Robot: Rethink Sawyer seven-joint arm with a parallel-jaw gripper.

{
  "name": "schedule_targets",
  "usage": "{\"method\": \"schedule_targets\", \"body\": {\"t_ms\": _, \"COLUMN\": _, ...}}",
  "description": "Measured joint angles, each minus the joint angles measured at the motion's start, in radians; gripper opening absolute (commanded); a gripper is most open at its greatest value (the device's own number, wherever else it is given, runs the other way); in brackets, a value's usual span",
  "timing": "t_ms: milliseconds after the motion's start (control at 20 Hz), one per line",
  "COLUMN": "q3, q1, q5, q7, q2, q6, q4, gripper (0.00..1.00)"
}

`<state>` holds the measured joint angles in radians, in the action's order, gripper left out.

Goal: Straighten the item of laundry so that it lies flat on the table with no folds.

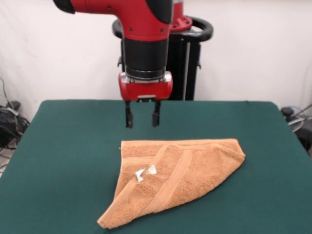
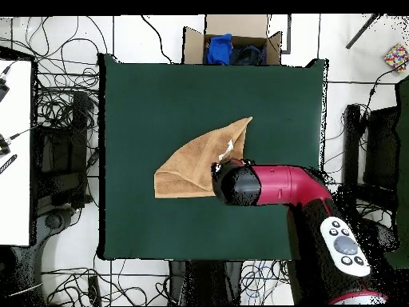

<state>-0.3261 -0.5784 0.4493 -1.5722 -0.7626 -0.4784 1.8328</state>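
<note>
Towel (image 1: 178, 173) folded into triangle on table (image 1: 63, 146); jaws (image 1: 142, 117) parted above.

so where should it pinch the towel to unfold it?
Probably the pointed corner of the towel, farthest from the open end effector. The towel lies folded into a rough triangle, and layers taper to a free tip there. Come straight down from above, pinching only the top layer.
</note>
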Motion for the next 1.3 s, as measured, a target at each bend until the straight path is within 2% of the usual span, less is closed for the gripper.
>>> {"method": "schedule_targets", "body": {"t_ms": 450, "q3": 0.000, "q1": 0.004, "q5": 0.009, "q7": 0.000, "q2": 0.023, "q6": 0.133, "q4": 0.081, "gripper": 1.00}}
{"method": "schedule_targets", "body": {"t_ms": 950, "q3": 0.003, "q1": -0.002, "q5": 0.009, "q7": 0.000, "q2": 0.062, "q6": 0.169, "q4": 0.115, "gripper": 1.00}}
{"method": "schedule_targets", "body": {"t_ms": 1300, "q3": 0.064, "q1": 0.033, "q5": 0.008, "q7": -0.001, "q2": 0.087, "q6": 0.226, "q4": 0.128, "gripper": 1.00}}
